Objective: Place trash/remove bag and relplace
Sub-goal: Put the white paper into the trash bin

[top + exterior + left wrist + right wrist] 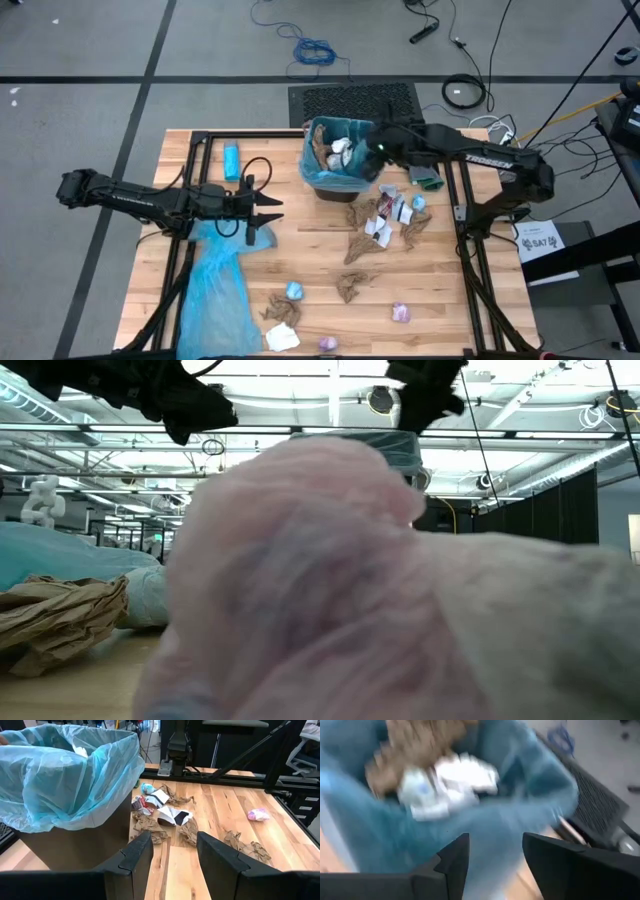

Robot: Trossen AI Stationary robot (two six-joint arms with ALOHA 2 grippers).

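table [320,250]: pale wood, matt | bin liner [60,775]: thin glossy plastic; trash [150,822]: crumpled paper

Crumpled trash [383,222] scattered on table; some inside lined bin [338,160].

Your overhead view is evenly lit and sharp, with only soft, short shadows under the arms on the wooden table [330,260]. At table height you get a pink wrapper [400,610] pressed so close to the lens that it fills most of the picture as a soft, unfocused mass; behind it the ceiling light strips [300,400] glare bright white. Your left wrist camera is clear and well lit on the blue-lined bin [70,780]. Your right wrist camera is smeared with motion blur, so the bin liner [485,835] and the paper inside it lose their edges.
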